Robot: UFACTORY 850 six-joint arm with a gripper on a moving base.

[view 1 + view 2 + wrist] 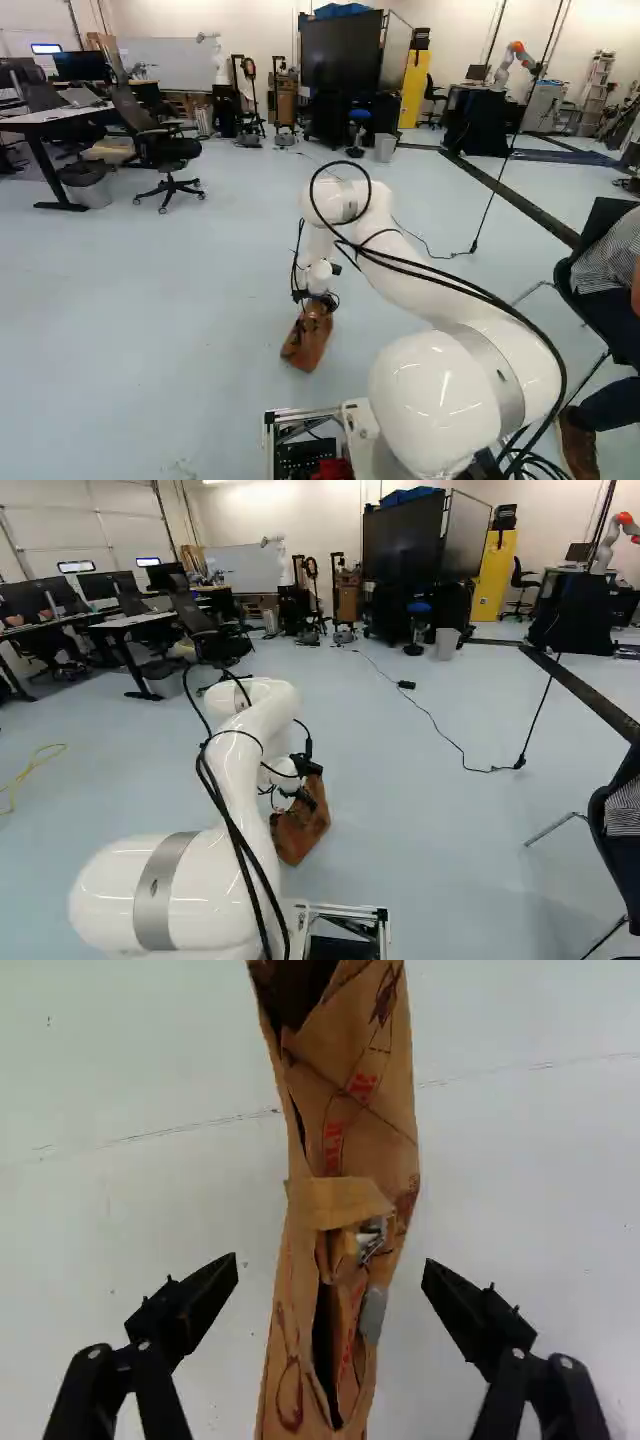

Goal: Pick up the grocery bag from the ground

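In the left base view my gripper (pixel 316 298) is at the top of the brown paper grocery bag (pixel 308 338), which stands on the floor, leaning a little. The right base view shows the same bag (pixel 302 825) just beyond my arm. Seen from the wrist, the gripper (pixel 331 1272) is open, one finger on each side of the narrow bag (pixel 345 1140), with floor visible between each finger and the paper. A folded paper handle (pixel 345 1203) lies across the bag's top between the fingers.
A person sits on a chair (pixel 590 250) close by the arm's right. Farther off are an office chair (pixel 168 150), a desk (pixel 50 118), a large screen (pixel 342 50) and another robot (pixel 515 55). A cable (pixel 440 730) runs across the floor.
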